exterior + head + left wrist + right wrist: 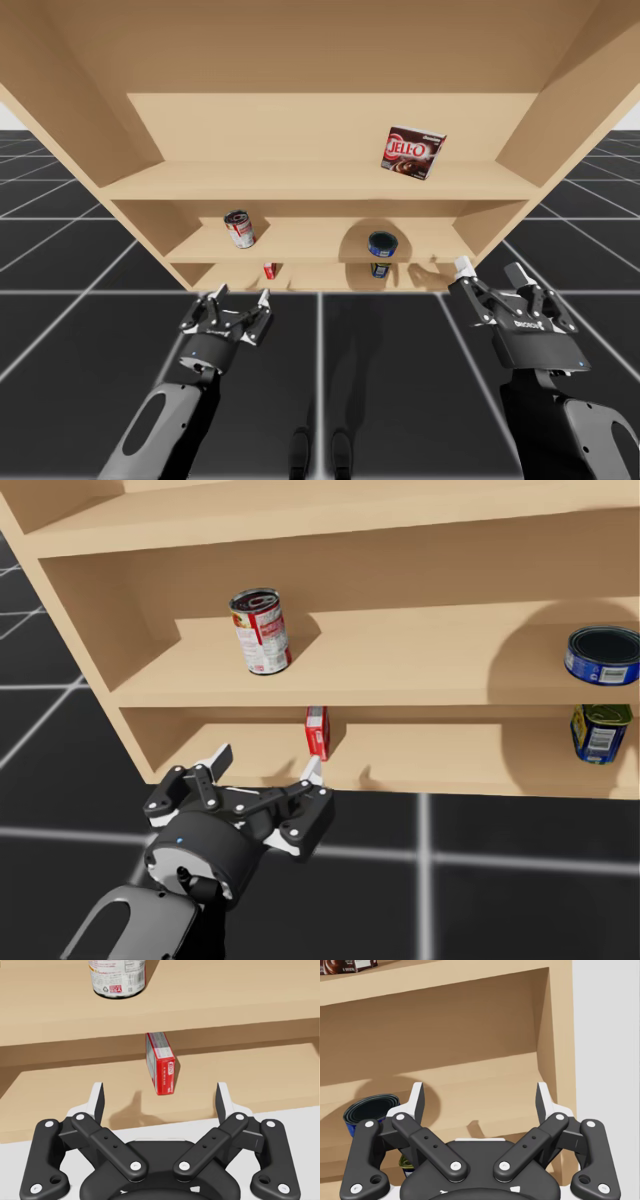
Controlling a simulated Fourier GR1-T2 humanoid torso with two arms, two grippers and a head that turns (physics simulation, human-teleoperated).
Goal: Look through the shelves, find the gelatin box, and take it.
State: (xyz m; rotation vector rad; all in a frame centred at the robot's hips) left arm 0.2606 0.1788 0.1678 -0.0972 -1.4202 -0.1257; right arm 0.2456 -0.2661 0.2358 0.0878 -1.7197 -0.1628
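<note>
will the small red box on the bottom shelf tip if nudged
Probably: the small red cardboard box stands upright on a narrow end, so a nudge may topple it. It looks thin, likely light. Its flat sides should suit my open left gripper.

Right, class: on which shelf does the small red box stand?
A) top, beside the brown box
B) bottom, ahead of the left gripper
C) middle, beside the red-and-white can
B: the small red box stands on the bottom shelf, straight ahead of my open left gripper.
</note>
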